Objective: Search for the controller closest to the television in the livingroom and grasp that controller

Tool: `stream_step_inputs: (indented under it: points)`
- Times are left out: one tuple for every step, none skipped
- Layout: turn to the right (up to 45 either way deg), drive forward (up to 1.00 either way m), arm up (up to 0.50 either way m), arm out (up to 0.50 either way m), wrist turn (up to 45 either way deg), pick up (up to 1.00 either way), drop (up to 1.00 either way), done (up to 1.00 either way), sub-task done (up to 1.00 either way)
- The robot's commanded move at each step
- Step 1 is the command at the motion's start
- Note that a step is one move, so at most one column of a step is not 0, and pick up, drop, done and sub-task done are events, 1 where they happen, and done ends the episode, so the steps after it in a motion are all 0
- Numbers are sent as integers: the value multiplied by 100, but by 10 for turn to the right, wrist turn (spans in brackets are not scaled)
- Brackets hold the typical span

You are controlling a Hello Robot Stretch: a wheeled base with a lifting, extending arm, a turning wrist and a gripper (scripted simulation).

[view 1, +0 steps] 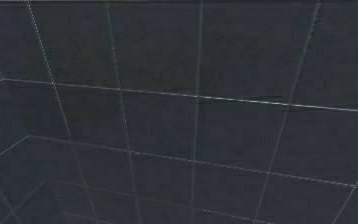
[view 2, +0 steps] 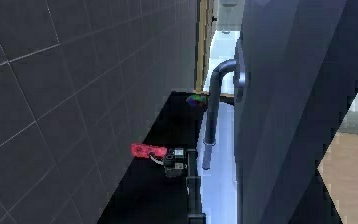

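Your gripper (view 2: pixel 162 157) shows at the end of the arm (view 2: pixel 193 196) against a dark surface (view 2: pixel 137 200) beside the tiled wall (view 2: pixel 57 90), with a small pink-red bar (view 2: pixel 140 150) at its far end; you cannot tell whether it holds anything. If that bar is the controller, expect it to be light, stiff and smooth-shelled, so take it across its narrow sides near the middle, where it should neither tip nor slip

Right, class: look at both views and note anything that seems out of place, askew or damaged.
Nothing looks spilled or broken. Mildly odd: a small pink thing shows at the end of the gripper beside the tiled wall, a setting that seems more like a bathroom than a livingroom.
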Motion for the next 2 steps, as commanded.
stream_step_inputs:
  points:
    - [0, 0, 0, 0, 0, 100, 0, 0, 0]
    - [0, 0, 10, 0, 0, 0, 0, 0, 0]
